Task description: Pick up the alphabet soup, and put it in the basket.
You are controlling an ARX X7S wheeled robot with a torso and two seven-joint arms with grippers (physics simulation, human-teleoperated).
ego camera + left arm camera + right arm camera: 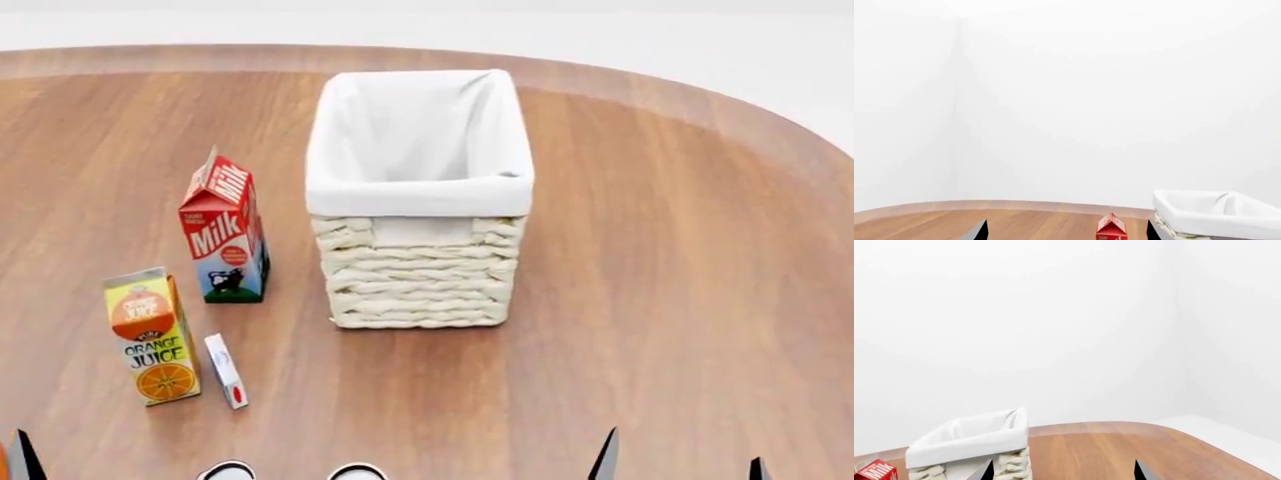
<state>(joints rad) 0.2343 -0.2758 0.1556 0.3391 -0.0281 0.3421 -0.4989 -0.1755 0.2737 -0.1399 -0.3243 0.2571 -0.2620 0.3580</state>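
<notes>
The cream wicker basket (418, 196) with a white cloth lining stands in the middle of the wooden table and is empty. It also shows in the left wrist view (1214, 210) and the right wrist view (967, 440). Two pale round tops (227, 471) (356, 472) peek in at the near edge of the head view. Their labels are hidden, so I cannot tell which is the alphabet soup. My left gripper (1066, 231) is open and empty, at the near left. My right gripper (682, 464) is open and empty, near the front edge right of the basket.
A red-and-white milk carton (223, 230) stands left of the basket. An orange juice carton (151, 335) and a small white-and-red box (224, 370) sit nearer to me. The table (667, 300) has a rounded far edge; white walls lie behind.
</notes>
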